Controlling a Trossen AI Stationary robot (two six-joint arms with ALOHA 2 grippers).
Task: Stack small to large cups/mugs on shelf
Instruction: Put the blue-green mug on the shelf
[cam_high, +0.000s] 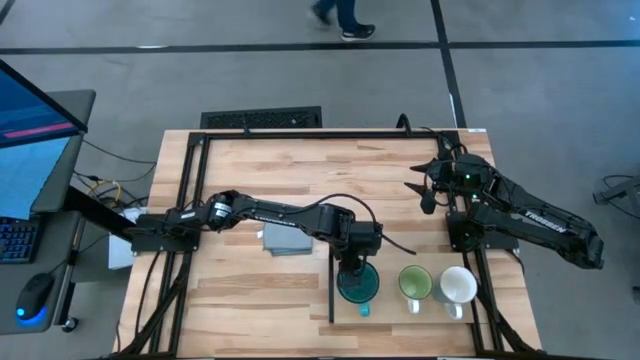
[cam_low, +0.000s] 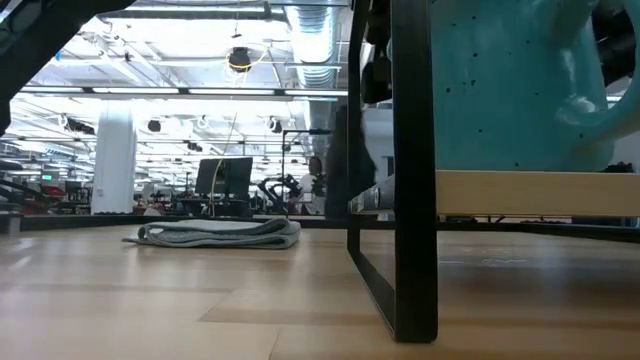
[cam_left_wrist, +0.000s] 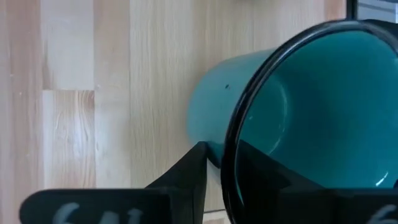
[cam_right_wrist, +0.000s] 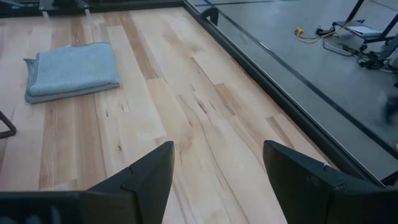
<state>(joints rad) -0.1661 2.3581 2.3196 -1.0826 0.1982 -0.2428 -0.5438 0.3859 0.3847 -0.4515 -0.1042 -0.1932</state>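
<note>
The large teal mug (cam_high: 360, 287) stands upright on the light wood shelf (cam_high: 390, 308), at its left end beside the black strip (cam_high: 331, 285). The light green mug (cam_high: 415, 283) and the white mug (cam_high: 458, 287) stand to its right on the same board, handles toward the near edge. In the low view the teal mug (cam_low: 510, 80) sits on the raised board (cam_low: 530, 192). My left gripper (cam_high: 352, 266) is over the teal mug's far rim, shut on it. My right gripper (cam_high: 425, 185) is open and empty above the table's far right. My left gripper holds the teal mug by its wall at the dark rim (cam_left_wrist: 231, 163), on the mug's far side. One finger (cam_left_wrist: 267, 180) is inside the mug and one (cam_left_wrist: 186, 180) is outside. The fingers come from above, pointing down. The mug stands upright with its base on the shelf.
A grey folded cloth (cam_high: 285, 240) lies on the table left of the shelf; it also shows in the right wrist view (cam_right_wrist: 71, 71). The shelf stands on black legs (cam_low: 412, 170). A black frame (cam_high: 190, 200) runs along the table's edges. Bare wood lies at the far middle.
</note>
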